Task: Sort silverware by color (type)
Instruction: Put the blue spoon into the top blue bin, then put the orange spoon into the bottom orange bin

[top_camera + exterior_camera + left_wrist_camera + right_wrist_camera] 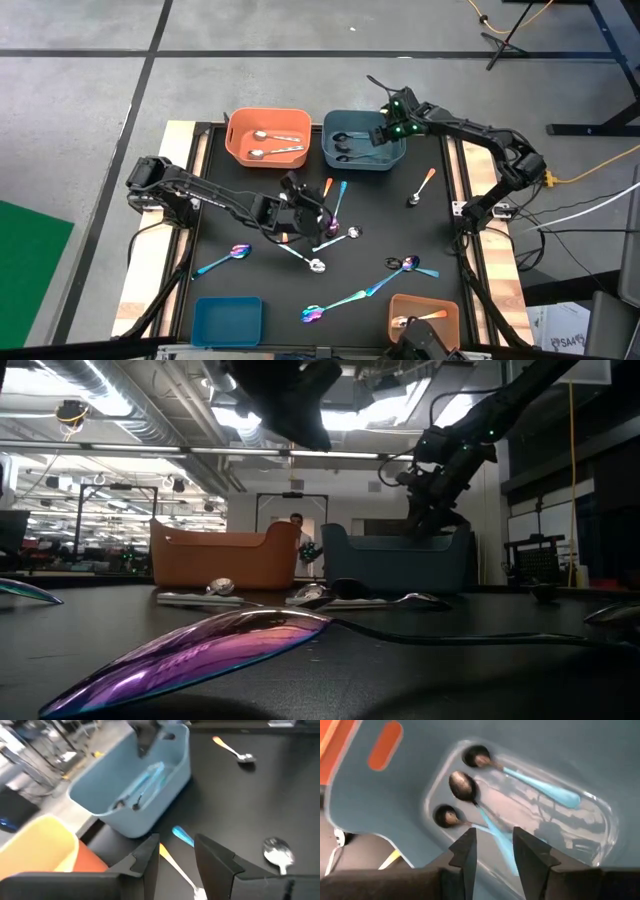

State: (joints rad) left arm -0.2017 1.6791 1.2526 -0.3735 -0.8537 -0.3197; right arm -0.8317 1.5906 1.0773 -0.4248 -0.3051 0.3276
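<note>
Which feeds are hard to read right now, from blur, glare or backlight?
Low view: bright ceiling lights leave the arms dark silhouettes; the nearest iridescent purple spoon looms soft. Left wrist view: the blue-grey plastic bin is smeared. Right wrist view: glare on that bin's floor.

Orange bins, blue bins, a person behind.

From my station I find no legible text, label, brand, number or sign on anything in any of the four views, except partly legible lettering on the white box at the high view's bottom right.
</note>
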